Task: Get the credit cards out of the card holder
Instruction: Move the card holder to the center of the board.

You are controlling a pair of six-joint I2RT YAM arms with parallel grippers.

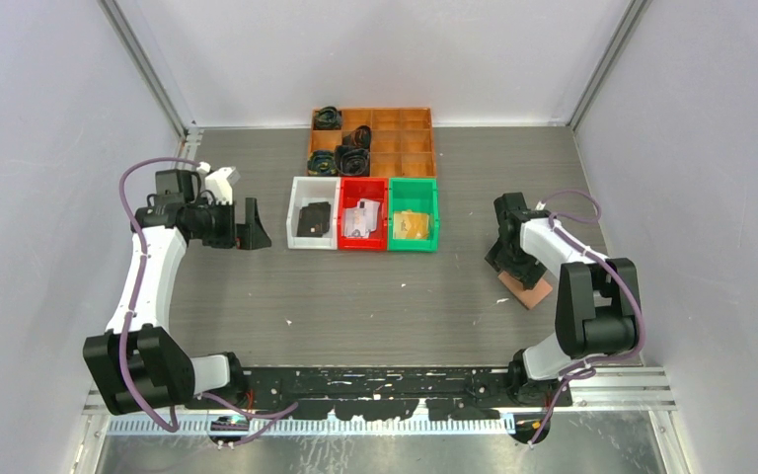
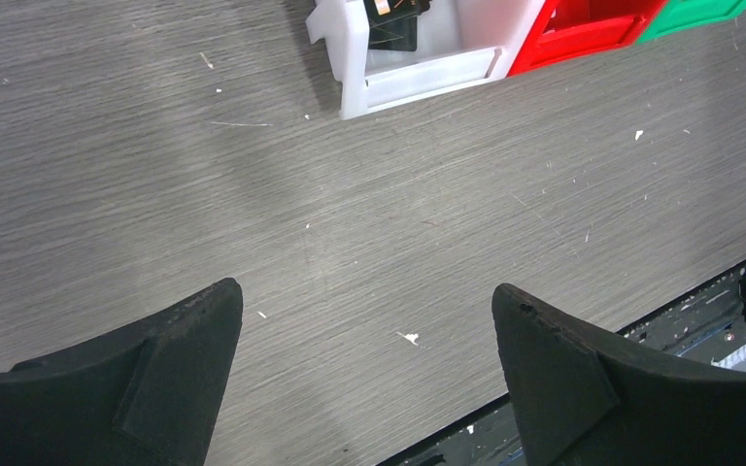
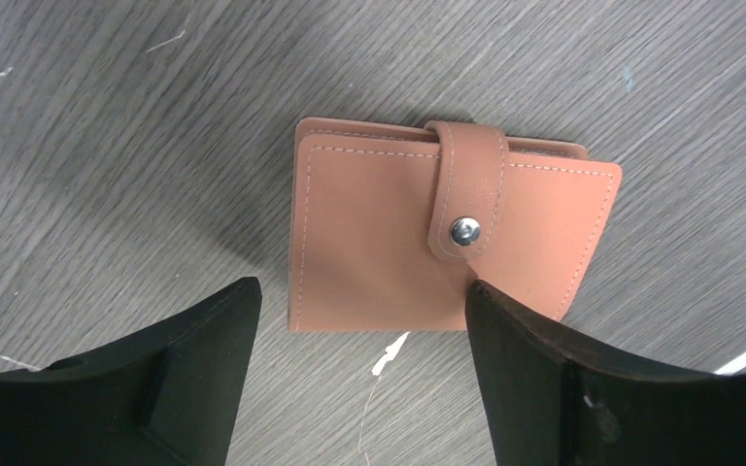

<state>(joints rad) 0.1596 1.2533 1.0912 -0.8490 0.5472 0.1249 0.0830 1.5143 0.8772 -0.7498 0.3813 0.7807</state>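
Left of the white bin (image 1: 314, 225), the left gripper (image 2: 369, 369) hangs spread over bare table. Right of the bins, the card holder (image 3: 447, 238) lies flat and snapped shut beneath the right gripper (image 3: 361, 340), fingers parted, holding nothing. It looks light, soft and thin (likely to slide); pinch across an edge, then lift the strap tab (image 3: 466, 189).
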